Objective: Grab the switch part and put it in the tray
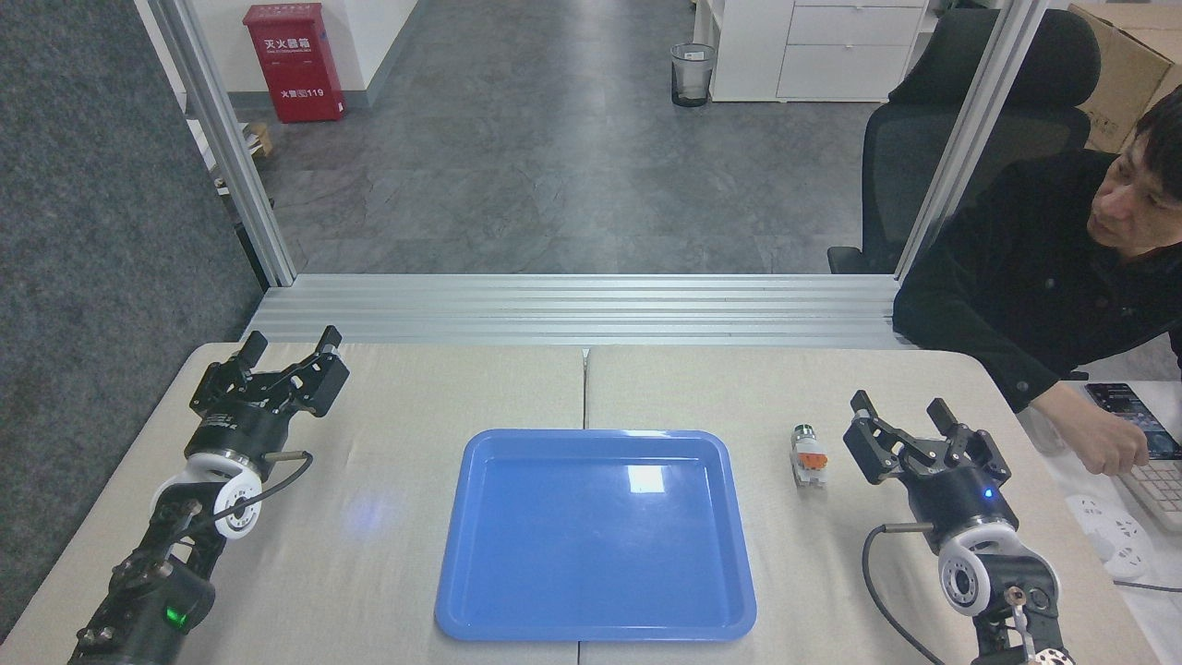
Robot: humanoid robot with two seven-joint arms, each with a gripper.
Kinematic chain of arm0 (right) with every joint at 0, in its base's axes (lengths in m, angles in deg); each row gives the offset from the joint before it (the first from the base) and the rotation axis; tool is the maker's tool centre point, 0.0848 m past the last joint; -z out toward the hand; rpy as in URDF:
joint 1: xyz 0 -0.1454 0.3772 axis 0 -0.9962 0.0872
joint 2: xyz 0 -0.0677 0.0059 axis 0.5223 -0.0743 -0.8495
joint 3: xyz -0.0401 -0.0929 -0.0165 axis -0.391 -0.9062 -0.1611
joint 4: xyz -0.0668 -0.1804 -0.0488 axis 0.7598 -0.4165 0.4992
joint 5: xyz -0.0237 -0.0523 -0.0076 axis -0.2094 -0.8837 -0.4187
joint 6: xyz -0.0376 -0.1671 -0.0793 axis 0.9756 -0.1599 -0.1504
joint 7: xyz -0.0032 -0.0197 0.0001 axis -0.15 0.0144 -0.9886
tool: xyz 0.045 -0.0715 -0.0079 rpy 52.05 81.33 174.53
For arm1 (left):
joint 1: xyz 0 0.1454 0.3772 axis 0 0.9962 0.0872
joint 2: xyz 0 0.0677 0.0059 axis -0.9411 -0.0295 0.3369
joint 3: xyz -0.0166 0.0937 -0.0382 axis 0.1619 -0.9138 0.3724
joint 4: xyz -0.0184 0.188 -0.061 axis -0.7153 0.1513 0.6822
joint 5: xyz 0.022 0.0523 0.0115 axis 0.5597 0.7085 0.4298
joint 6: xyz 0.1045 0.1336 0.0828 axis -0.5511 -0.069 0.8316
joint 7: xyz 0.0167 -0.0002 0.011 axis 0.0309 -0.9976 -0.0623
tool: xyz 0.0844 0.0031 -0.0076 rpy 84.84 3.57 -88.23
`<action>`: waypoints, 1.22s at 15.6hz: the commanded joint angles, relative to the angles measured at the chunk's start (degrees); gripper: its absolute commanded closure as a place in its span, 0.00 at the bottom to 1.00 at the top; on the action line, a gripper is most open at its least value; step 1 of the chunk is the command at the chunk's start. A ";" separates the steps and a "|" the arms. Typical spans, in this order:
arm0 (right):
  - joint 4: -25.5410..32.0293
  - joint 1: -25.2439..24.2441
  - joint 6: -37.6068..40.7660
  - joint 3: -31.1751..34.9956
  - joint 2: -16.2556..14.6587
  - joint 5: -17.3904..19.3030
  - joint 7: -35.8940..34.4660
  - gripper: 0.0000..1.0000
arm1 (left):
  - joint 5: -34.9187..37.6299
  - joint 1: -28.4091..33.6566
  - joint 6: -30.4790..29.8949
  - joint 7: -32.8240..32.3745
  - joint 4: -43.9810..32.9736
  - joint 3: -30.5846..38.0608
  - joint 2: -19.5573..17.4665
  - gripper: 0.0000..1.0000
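switch part point(809, 454): lying flat on the beige table point(388, 554), just right of the tray and just left of the right gripper, touching neither. silvery dark-tipped end pointing away toward the far edge, orange bit in the middle, white block nearest.
tray point(480, 621): big glossy blue rectangle, dead centre on the table, sitting across the seam between the two tabletop halves. nothing in it, just a window glare patch on the bottom.
right gripper point(901, 412): fingers spread wide, holding nothing, parked on the right side of the table near the switch part. little blue light glowing on the body behind the fingers.
left gripper point(290, 344): also spread open and empty, way over on the far left of the table, well apart from the tray and the part. green light showing lower down on that arm.
person point(1043, 268): seated at the right edge in a dark top, leaning in, one hand point(1108, 451) closed over a keyboard point(1154, 485) on the next desk, phone lying right beside it.
background: grey floor past an aluminium frame, red cabinet point(294, 61) far left, small bin point(693, 74) near white drawers, black office chair point(933, 139) behind the person.
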State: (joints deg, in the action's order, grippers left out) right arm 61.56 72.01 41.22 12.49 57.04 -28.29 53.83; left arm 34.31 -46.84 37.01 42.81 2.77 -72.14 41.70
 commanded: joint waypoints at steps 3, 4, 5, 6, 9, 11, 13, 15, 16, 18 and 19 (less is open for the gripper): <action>0.07 -0.05 -0.03 -0.06 0.05 -0.02 -0.05 0.01 | 0.00 0.00 0.03 -0.04 -0.04 0.00 0.00 0.00; 0.07 -0.05 -0.03 -0.06 0.05 0.06 -0.05 0.01 | 0.00 0.00 0.03 -0.04 -0.04 0.00 0.00 0.00; 0.07 -0.05 -0.03 -0.14 0.14 -0.02 -0.05 0.01 | 0.00 0.00 0.03 -0.04 -0.04 0.09 0.00 0.00; 0.07 -0.05 -0.03 -0.14 0.23 0.06 -0.05 0.01 | 0.00 0.00 0.03 -0.04 -0.04 0.00 0.00 0.00; 0.07 -0.14 -0.03 -0.06 0.31 0.06 -0.05 0.01 | 0.00 0.00 0.03 -0.04 -0.04 0.00 0.00 0.00; 0.07 -0.05 0.06 -0.23 0.05 -0.02 0.04 0.01 | 0.00 0.00 0.03 -0.04 -0.04 0.00 0.00 0.00; 0.07 0.47 0.06 -0.32 -0.56 -0.11 0.56 0.01 | 0.00 0.00 0.03 -0.04 -0.04 0.00 0.00 0.00; -0.28 0.91 0.41 -0.41 -0.91 -0.11 0.56 0.01 | 0.00 0.00 0.03 -0.04 -0.04 0.00 0.00 0.00; -0.55 0.91 0.50 -0.49 -1.35 -0.11 0.56 0.01 | 0.00 0.00 0.03 -0.04 -0.04 0.00 0.00 0.00; -0.81 1.00 0.68 -0.76 -1.53 -0.55 1.17 0.01 | 0.00 0.00 -0.05 -0.04 -0.04 0.00 0.00 0.00; -1.59 1.18 0.76 -0.76 -1.97 -0.64 2.74 0.01 | 0.00 0.00 0.03 -0.04 -0.04 0.00 0.00 0.00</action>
State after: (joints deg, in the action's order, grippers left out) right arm 61.32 72.69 41.74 12.15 56.48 -28.51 54.85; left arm 34.31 -46.84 37.01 42.81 2.73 -72.14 41.70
